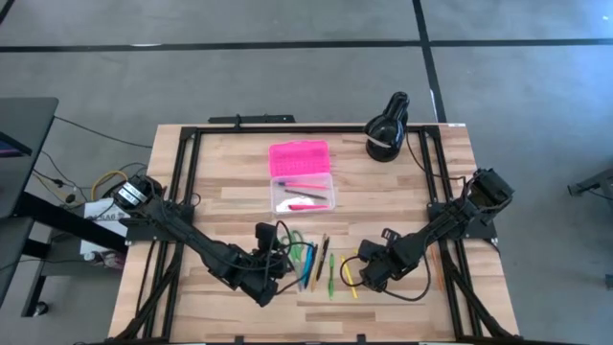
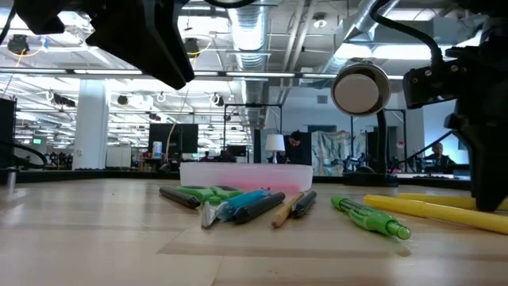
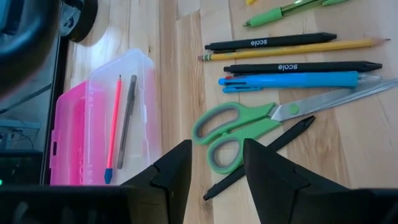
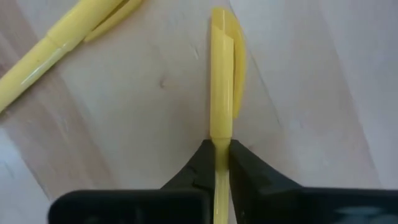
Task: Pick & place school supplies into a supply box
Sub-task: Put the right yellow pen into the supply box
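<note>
Fingers [image 4: 231, 163] clamped on yellow pen [image 4: 221, 81]

Lying open mid-counter: pink-lidded supply box [image 1: 303, 178] holding three writing tools. Resting flat nearer the front: pens, pencils [image 1: 324, 260], green-handled scissors [image 3: 249, 124].
</note>
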{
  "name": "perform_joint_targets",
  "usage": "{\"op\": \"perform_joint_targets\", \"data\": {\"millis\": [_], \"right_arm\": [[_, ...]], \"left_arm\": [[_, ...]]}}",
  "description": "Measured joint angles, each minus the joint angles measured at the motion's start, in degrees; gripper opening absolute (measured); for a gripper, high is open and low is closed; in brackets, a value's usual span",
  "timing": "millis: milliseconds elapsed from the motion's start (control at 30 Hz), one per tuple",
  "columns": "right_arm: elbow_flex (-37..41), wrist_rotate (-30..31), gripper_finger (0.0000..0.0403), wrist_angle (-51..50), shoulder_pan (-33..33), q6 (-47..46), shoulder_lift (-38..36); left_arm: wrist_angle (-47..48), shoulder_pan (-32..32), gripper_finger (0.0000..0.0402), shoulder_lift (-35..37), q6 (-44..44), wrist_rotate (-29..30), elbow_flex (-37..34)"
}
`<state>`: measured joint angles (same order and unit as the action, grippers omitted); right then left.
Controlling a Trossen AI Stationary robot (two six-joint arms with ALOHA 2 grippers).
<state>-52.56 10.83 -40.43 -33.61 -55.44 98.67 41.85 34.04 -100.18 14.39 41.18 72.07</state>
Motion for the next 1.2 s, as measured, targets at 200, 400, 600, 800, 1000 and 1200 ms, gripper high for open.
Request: {"op": "perform_joint_targets", "data": {"millis": [200, 400, 600, 800, 1000, 1200], "right_arm": [[0.0, 0.02, 0.0021, -0.02, 0.04, 2.31, 0.02], [0.02, 0.86, 0.0014, 0.16, 0.59, 7.22, 0.04], [0.04, 1.39, 0.0007, 0.69, 2.13, 12.63, 0.05], [0.04, 1.23, 0.0018, 1.06, 4.11, 15.48, 0.07], [-0.85, 1.11, 0.001, 1.78, 5.83, 20.05, 0.09], [-5.97, 1.31, 0.0014, 0.32, 7.42, 27.36, 0.06]], "left_arm": [[3.62, 0.48, 0.0139, 0.0, 3.65, -0.49, 0.0], [7.27, 1.74, 0.0139, 0.0, 7.68, -1.02, 0.0], [11.7, 3.25, 0.0139, 0.0, 12.07, -1.15, 0.0], [16.5, 5.4, 0.0139, 0.0, 17.92, 0.2, 0.0], [18.17, 7.45, 0.0139, 0.0, 20.17, 2.27, 0.0], [20.29, 8.54, 0.0139, 0.0, 22.95, 3.07, 0.0]]}}
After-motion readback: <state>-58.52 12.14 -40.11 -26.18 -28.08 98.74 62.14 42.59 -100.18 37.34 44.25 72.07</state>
